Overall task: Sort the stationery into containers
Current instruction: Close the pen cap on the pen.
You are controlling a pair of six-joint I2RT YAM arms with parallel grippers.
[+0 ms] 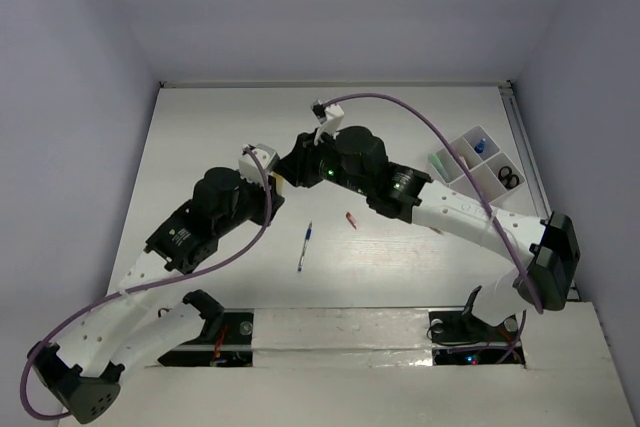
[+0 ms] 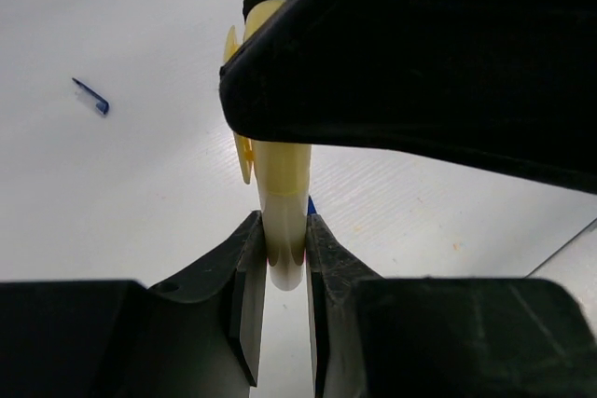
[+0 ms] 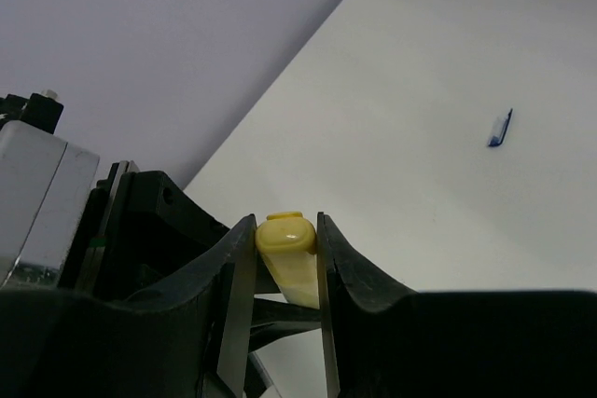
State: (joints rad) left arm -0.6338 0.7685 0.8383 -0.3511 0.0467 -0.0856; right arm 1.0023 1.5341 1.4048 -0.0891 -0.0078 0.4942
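No readable text, labels, or numbers

A robotics lab test cell: a white worktop boxed in on three sides by plain pale lavender walls. Two black-and-white robot arms — left arm, right arm — sit bolted along its near edge, each trailing a purple cable.

Glossy plastic marker, matt table

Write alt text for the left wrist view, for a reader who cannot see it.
The left gripper is shut on the near end of a pale yellow plastic marker, whose far end disappears behind black casing of the right arm filling the upper right. A small blue piece lies alone on the white table at upper left.
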